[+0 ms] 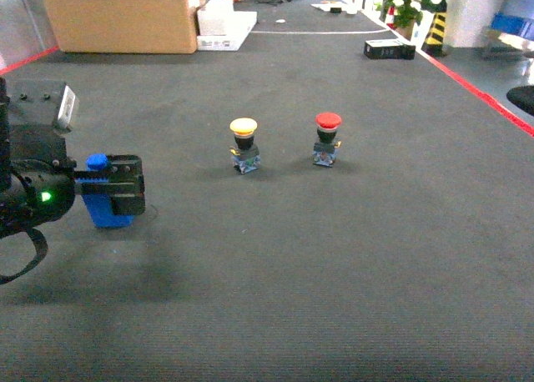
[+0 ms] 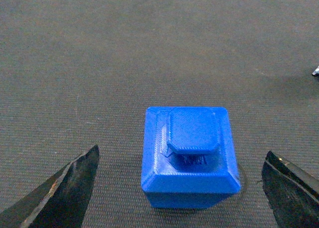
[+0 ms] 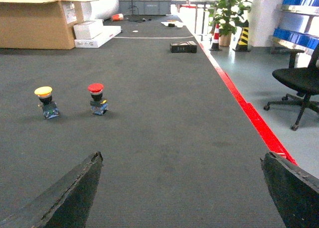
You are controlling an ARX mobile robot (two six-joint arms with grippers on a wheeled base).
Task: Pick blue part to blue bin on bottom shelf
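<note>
The blue part, a small blue block with a raised square cap, rests on the dark carpet. My left gripper is open around it, with a clear gap between each finger and the block. In the head view the same gripper is low at the left edge, with the blue part partly hidden behind its black fingers. My right gripper is open over bare carpet, holds nothing, and is outside the head view. Blue crates sit on a steel rack at the far right; I cannot tell which is the blue bin.
A yellow-capped push-button and a red-capped one stand on the carpet mid-floor. A cardboard box and white boxes lie at the back left. Red floor tape borders the carpet on the right, with an office chair beyond it.
</note>
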